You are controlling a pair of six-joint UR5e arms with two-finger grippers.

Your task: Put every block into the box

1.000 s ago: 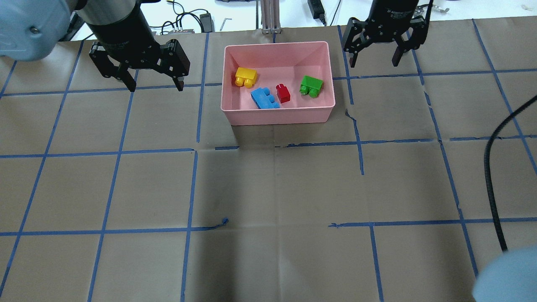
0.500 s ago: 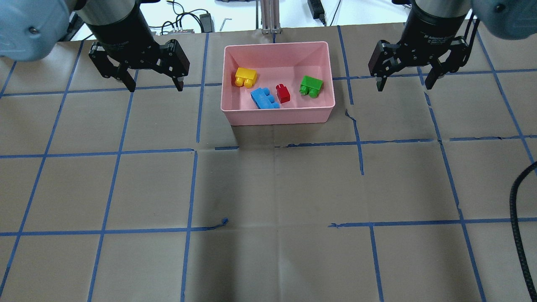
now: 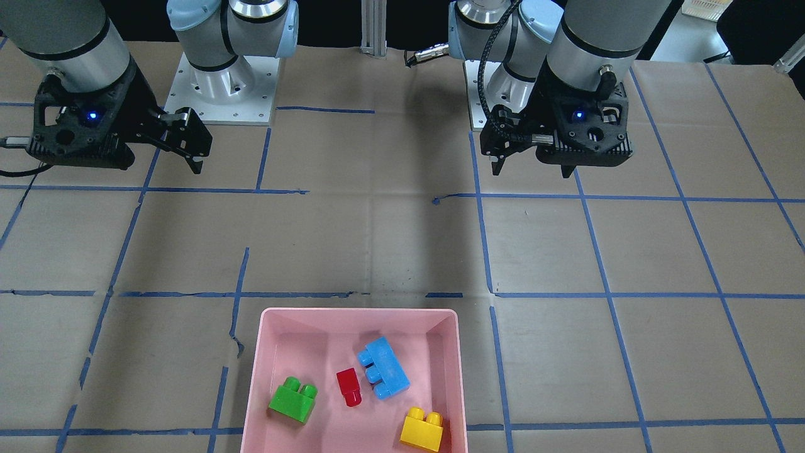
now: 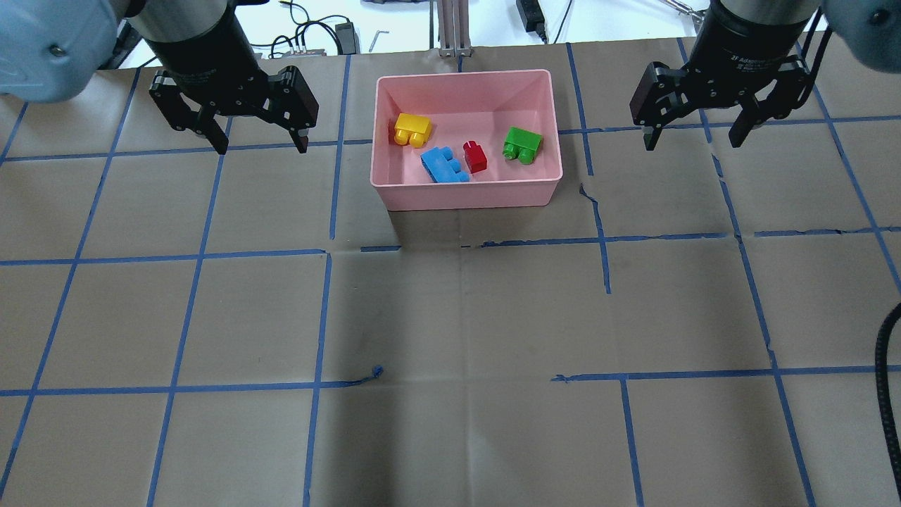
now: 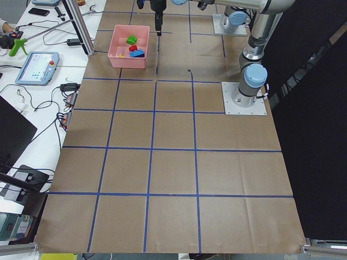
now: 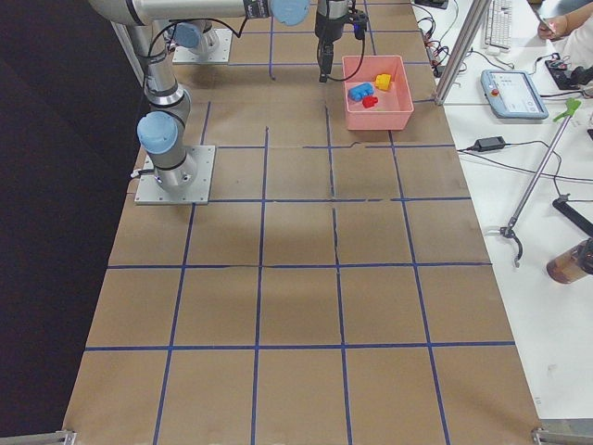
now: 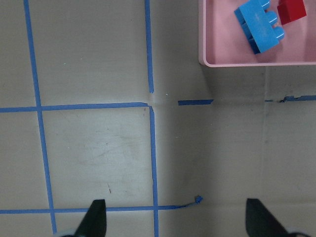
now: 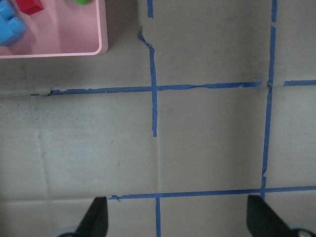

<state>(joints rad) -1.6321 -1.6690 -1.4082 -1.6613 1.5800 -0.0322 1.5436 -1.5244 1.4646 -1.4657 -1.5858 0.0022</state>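
1. Overhead exterior view showed the pink box (image 4: 468,195) resting on the paper-covered table (image 4: 457,317). It sat close to the tabletop's far edge, opposite the robot's bases, and roughly midway along that edge.
2. All four blocks lay inside the box, on its floor.
3. The yellow block (image 4: 412,129) lay toward the side of the box nearest the table's left edge.
4. The green block (image 4: 522,144) lay toward the opposite side, well apart from the yellow one.
5. Between them lay the blue block (image 4: 443,165) and the red block (image 4: 475,156), just beside each other near the box wall that faced the robot. Whether these two touched could not be told.
6. The left gripper (image 4: 262,146) hung over the table between the far edge and the robot's bases, on the left-edge side of the box and clear of it. Its jaws were spread wide with nothing between them.
7. The right gripper (image 4: 692,143) hung between the far edge and the robot's bases, on the other side of the box, also apart from it. Its jaws were equally wide and empty.
8. Both wrist cameras showed dark fingertips far apart at the lower corners. Only brown paper and blue tape lines (image 4: 320,310) lay between them.
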